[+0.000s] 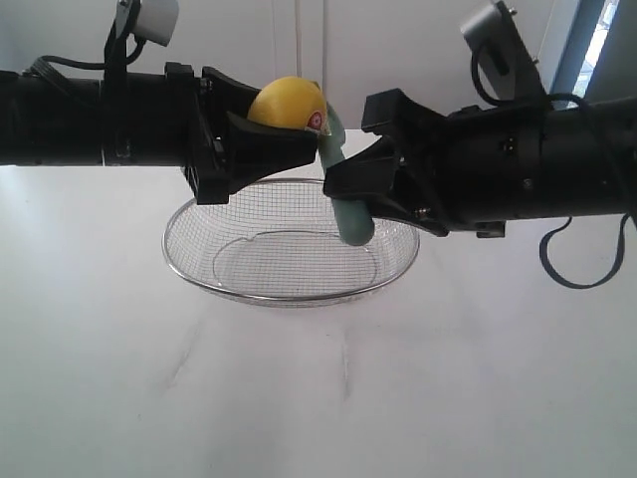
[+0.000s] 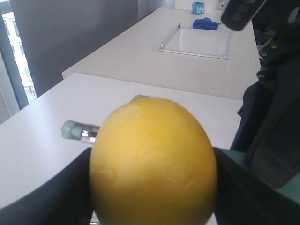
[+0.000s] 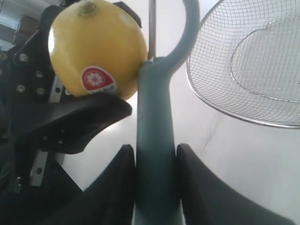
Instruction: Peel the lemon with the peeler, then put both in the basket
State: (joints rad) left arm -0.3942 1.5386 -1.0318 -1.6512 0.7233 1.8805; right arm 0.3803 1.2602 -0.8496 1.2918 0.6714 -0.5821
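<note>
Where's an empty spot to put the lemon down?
The basket holds nothing inside, and the table in front of it is bare. It's crowded above the basket, where the left gripper holds the lemon against the peeler in the right gripper.

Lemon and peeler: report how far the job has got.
Done: the left gripper holds the lemon, the right gripper the peeler, both raised near the basket. In hand: the peeler's head rests against the lemon; its visible skin looks unpeeled. Left: peeling, then both into the empty basket.
</note>
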